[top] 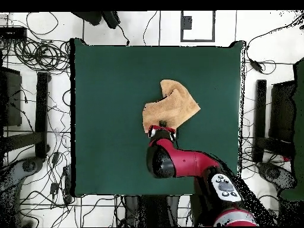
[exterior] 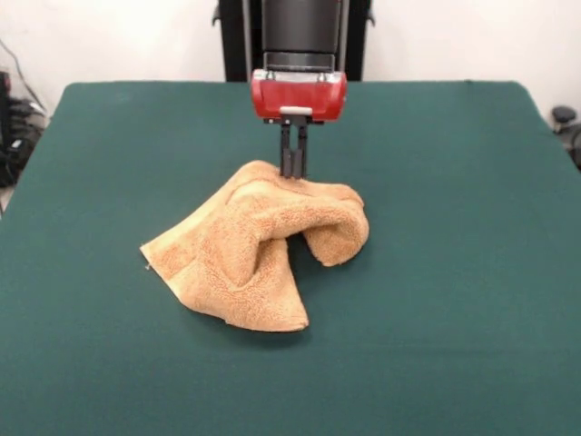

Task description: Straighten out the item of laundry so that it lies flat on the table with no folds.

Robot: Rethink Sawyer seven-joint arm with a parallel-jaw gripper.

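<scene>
On the table [exterior: 472, 182], the gripper [exterior: 293, 173] pinches the bunched towel's [exterior: 254, 254] far edge

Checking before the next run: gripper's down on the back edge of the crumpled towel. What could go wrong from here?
1. The black gripper pinches the tan-orange terry towel at one raised ridge; its fingers look close together, so it may hold several layers, and a pull would drag the bundle rather than unfold it.
2. The curled-under roll on one side could stay folded.
3. A thin pinch might slip off, leaving the towel heaped on the dark green felt table.
</scene>
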